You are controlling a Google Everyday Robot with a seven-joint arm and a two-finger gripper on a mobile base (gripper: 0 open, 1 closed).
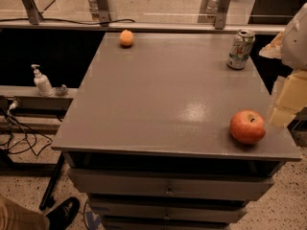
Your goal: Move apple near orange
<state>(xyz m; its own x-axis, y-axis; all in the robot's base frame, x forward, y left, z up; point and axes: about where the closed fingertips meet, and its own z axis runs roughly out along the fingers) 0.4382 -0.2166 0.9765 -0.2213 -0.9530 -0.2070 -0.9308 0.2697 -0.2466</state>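
Forward of soda can (240, 49), by cabinet (158, 104) front edge: apple (247, 127), untouched. Far left of can: orange (126, 38). Right of can: probably gripper (288, 99), staged to reach apple; spread open.
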